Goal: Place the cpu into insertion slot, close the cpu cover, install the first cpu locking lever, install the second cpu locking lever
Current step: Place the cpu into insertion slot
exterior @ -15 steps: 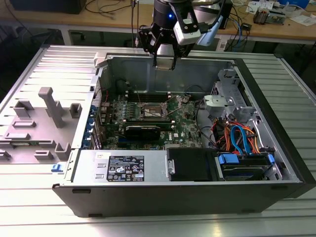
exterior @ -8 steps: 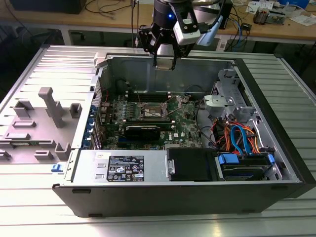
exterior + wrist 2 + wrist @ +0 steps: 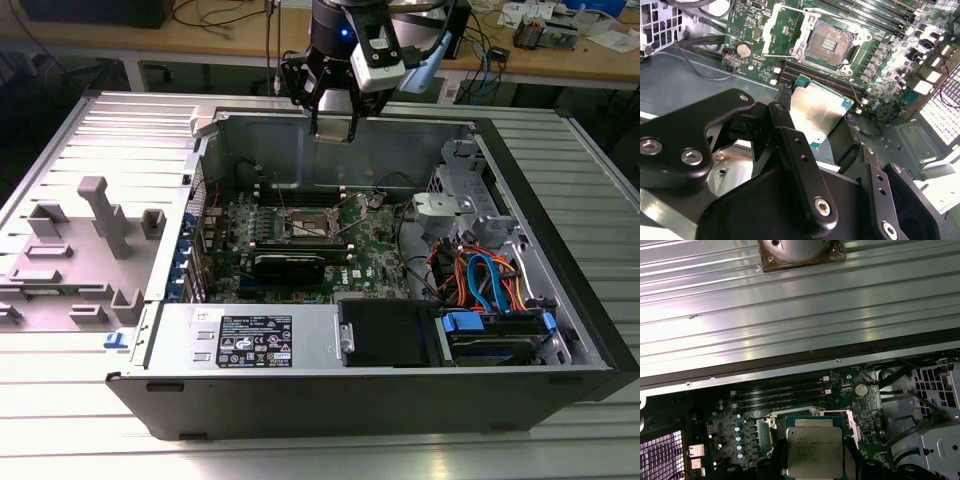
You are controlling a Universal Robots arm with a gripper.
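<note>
My gripper (image 3: 335, 128) hangs above the open computer case, near its back wall, shut on the cpu (image 3: 817, 112). The cpu is a flat silver-topped square with a green edge, and in the second wrist view a black finger (image 3: 785, 107) presses each of two opposite sides. It also shows from above in the first wrist view (image 3: 814, 450). The insertion slot (image 3: 831, 42) lies bare on the green motherboard some way below the chip, its dark contact field exposed. The cpu cover (image 3: 782, 30) is swung open beside it. In the exterior view the slot (image 3: 308, 228) sits mid-board.
Long memory slots (image 3: 810, 74) run between chip and socket. A black card (image 3: 290, 265) lies nearer the front. The power supply (image 3: 255, 340), the drive cage and its coloured cables (image 3: 480, 285) stand on the exterior view's right. A grey fixture (image 3: 95, 215) stands outside on its left.
</note>
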